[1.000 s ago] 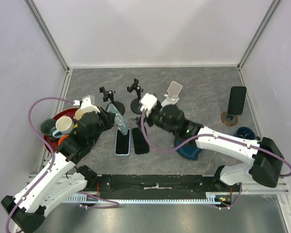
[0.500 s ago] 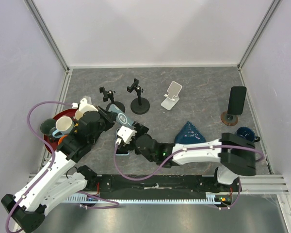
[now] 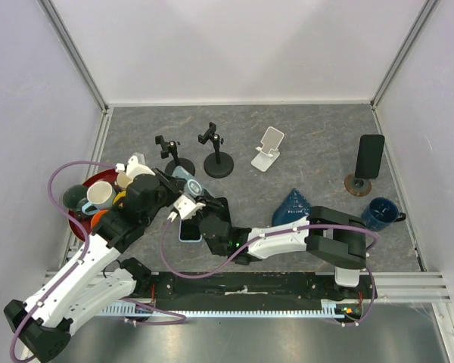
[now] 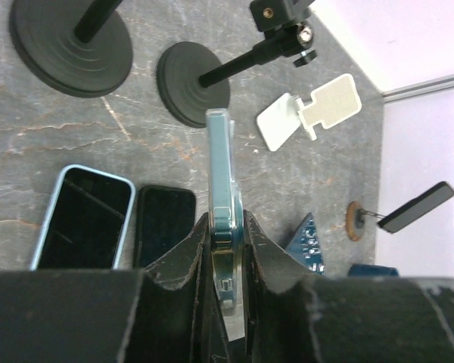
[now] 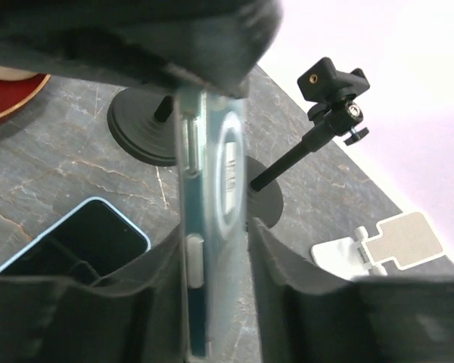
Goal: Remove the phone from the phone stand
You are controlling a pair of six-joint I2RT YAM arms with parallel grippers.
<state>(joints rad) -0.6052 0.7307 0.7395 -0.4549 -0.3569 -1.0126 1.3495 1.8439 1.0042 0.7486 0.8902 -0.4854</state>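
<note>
A teal-cased phone (image 3: 184, 178) hangs edge-up above the table, with my left gripper (image 3: 169, 184) shut on its upper part. From the wrist, the phone (image 4: 220, 162) runs straight out between those jaws (image 4: 225, 236). My right gripper (image 3: 191, 200) has come in from the right, and its jaws are closing on either side of the same phone (image 5: 212, 189). A second, black phone (image 3: 371, 156) stands propped on a small round brown stand (image 3: 356, 183) at the far right, apart from both arms.
Two black clamp stands (image 3: 173, 161) (image 3: 216, 159) and a white folding stand (image 3: 268, 150) stand behind the held phone. A light-blue phone (image 4: 83, 219) and a black one (image 4: 163, 227) lie flat below. Left: red plate of cups (image 3: 82, 219). Right: blue wedge (image 3: 295, 206), blue mug (image 3: 380, 212).
My right arm has swung from the back centre to the left and down beside my left gripper, and its jaws are closing round the teal phone. The left arm has hardly moved.
</note>
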